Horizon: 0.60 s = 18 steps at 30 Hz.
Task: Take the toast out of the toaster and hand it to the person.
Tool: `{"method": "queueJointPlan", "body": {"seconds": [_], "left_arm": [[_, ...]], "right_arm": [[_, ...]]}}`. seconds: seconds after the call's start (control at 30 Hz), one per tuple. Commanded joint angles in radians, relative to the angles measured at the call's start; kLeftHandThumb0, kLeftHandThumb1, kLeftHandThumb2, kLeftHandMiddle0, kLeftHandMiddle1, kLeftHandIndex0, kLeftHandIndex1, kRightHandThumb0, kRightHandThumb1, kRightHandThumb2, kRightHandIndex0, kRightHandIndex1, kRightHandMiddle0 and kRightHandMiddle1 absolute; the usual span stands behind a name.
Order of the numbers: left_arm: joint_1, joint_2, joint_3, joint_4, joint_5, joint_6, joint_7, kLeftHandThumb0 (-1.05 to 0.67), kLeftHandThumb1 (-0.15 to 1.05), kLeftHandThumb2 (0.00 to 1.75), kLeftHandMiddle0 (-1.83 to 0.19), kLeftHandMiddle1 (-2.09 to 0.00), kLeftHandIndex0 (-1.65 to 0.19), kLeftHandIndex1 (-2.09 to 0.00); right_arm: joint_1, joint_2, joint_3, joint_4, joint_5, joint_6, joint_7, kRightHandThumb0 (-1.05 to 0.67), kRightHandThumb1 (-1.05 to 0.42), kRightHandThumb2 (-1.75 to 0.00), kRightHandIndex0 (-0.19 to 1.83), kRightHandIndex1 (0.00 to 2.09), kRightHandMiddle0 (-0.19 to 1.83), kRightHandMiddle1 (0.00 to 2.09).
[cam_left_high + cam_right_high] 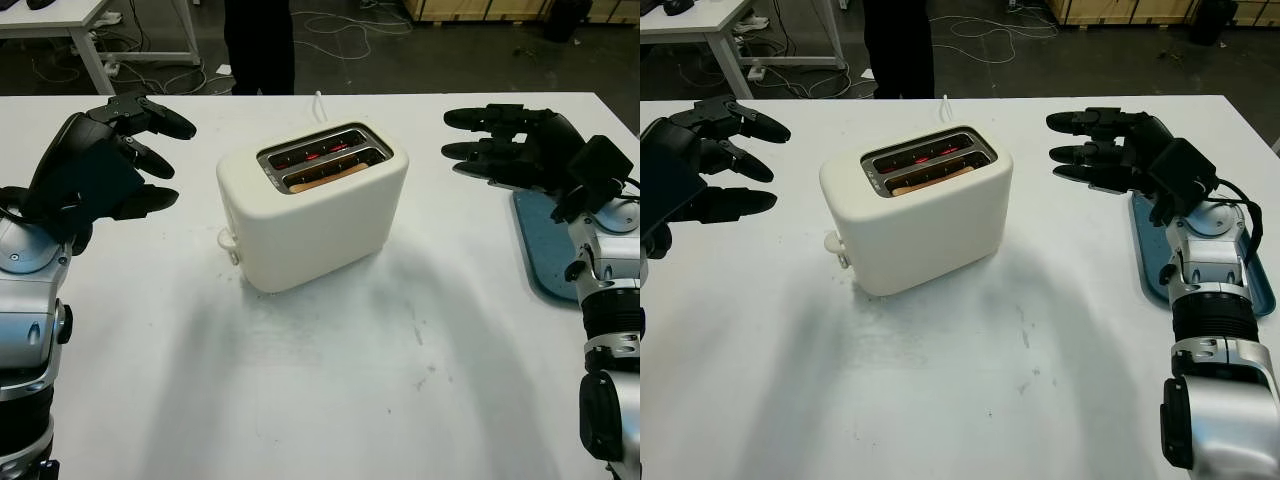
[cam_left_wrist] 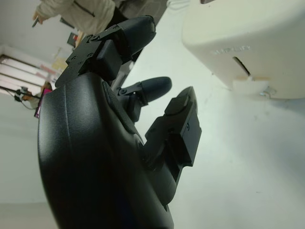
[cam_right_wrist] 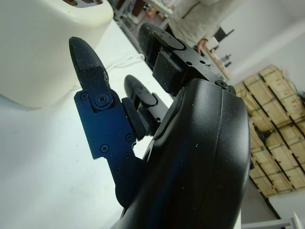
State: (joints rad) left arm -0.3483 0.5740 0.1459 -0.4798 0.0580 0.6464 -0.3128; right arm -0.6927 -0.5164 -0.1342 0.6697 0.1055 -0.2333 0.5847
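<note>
A cream toaster (image 1: 312,205) sits on a white table (image 1: 330,380), toast (image 1: 328,176) still down in its nearer slot. It lies between the left hand (image 1: 105,165) and right hand (image 1: 510,145), both open and holding nothing, a person (image 1: 258,45) standing beyond

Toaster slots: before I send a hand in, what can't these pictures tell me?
- Toast in the cream plastic toaster: eye views show just a brown top edge in the near slot; its depth is hidden by the slot walls.
- Person: head cut off by the top edge.
- Blue tray: partly hidden behind the open right hand.
</note>
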Motion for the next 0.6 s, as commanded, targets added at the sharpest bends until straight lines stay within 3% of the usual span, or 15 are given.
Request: {"method": "queueJointPlan", "body": {"seconds": [0.0,0.57], "left_arm": [[-0.014,0.001,-0.003,0.002,0.002,0.002,0.003,0.42,0.92,0.16,-0.38,-1.35,-0.36,-1.03],[-0.017,0.0,-0.005,0.002,0.004,0.005,0.007,0.43,0.92,0.16,-0.41,-1.36,-0.37,-1.03]], "right_arm": [[-0.011,0.009,-0.008,0.009,0.013,-0.019,-0.003,-0.5,-0.79,0.0,0.87,0.01,0.78,0.0],[-0.017,0.009,-0.002,0.013,0.002,-0.034,-0.008,-0.5,-0.79,0.0,0.87,0.0,0.78,0.0]]}}
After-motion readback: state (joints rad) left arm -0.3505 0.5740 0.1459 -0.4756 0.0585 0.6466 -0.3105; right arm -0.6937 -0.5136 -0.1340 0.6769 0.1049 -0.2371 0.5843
